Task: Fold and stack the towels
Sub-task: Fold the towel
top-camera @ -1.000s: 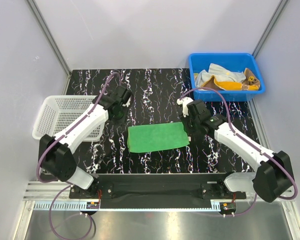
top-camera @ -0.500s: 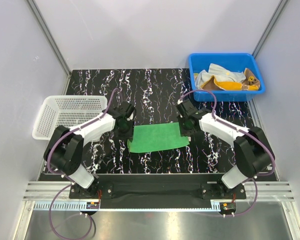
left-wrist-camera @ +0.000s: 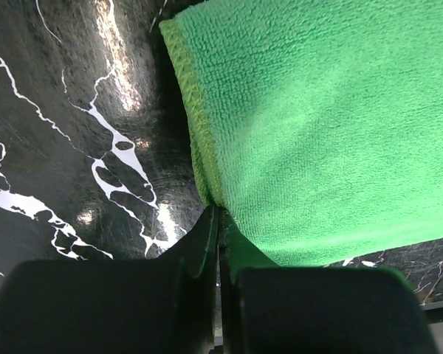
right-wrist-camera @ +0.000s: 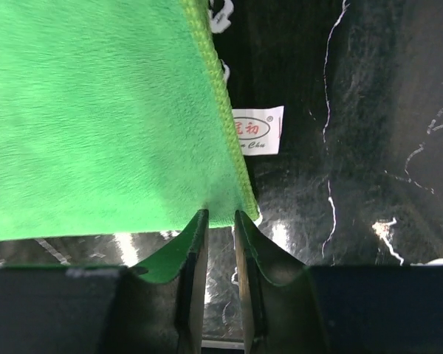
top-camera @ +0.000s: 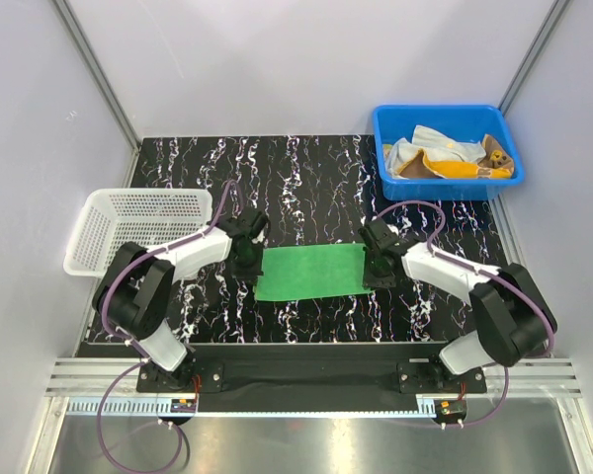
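Pretty clearly a robotics lab test cell, not anyone's home — plain white panel walls (top-camera: 306,59) in aluminium frame posts (top-camera: 94,69), a black marble-print tabletop (top-camera: 306,168), and a left arm (top-camera: 178,259) and right arm (top-camera: 445,269) bolted side by side by a metal rail (top-camera: 316,380). Blue bin (top-camera: 445,188) and white basket (top-camera: 128,212) sit at the sides — like stations.

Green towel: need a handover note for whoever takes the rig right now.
Left gripper: shut on the green towel at a left-side corner.
Right gripper: jaws slightly apart astride the right-side corner hem; no clamp evident.
Things: green towel flat mid-table, already folded in half. Other towels heaped in the blue bin. White basket at the table's left.
Done: one towel folded in half, nothing stacked.
Left: close the right gripper, fold again, stack, then the bin's towels.
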`<state>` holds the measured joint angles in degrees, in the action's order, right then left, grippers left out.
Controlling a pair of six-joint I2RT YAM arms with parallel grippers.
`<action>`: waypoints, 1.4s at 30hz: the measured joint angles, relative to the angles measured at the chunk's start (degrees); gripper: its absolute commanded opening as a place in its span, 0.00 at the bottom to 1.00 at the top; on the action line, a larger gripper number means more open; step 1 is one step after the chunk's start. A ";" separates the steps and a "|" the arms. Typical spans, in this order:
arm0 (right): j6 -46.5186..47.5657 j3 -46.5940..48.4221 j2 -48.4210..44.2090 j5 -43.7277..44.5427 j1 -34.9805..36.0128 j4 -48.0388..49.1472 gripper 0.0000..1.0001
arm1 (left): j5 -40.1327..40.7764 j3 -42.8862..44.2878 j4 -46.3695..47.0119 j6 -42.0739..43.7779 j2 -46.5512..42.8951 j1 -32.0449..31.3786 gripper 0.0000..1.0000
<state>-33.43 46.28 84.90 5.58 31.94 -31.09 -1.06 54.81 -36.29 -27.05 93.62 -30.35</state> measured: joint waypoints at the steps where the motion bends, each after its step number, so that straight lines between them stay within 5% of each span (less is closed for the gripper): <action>1: -0.44 -0.13 -0.85 0.00 0.00 -0.13 0.28 | 0.02 0.11 -0.02 0.00 0.00 0.09 0.00; 3: -1.01 -0.11 -2.69 0.04 0.00 -0.22 0.28 | 0.31 0.59 -0.52 -0.02 0.00 0.26 0.09; 7: -1.38 0.61 -5.99 -0.11 0.00 -0.94 0.30 | 2.69 2.69 -2.71 -0.17 0.00 0.46 0.46; 15: 0.61 1.42 -7.61 -1.75 0.00 1.07 0.33 | 0.81 4.74 -2.21 0.48 -0.94 1.66 0.61; 30: 6.60 2.25 -6.43 -4.74 0.00 4.81 0.35 | -3.02 -1.75 4.92 0.42 -0.59 3.63 0.60; 37: 7.50 2.25 -8.04 -4.76 0.00 4.90 0.36 | -4.83 -2.45 8.55 -0.68 -0.24 4.17 0.46; 42: 7.58 2.25 -9.49 -4.79 0.00 4.90 0.36 | -5.42 -2.95 10.43 -1.95 0.02 4.20 0.26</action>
<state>-25.85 48.53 75.42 0.80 31.94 -26.20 -6.48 51.86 -25.87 -28.99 93.65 -26.15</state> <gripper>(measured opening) 0.361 0.327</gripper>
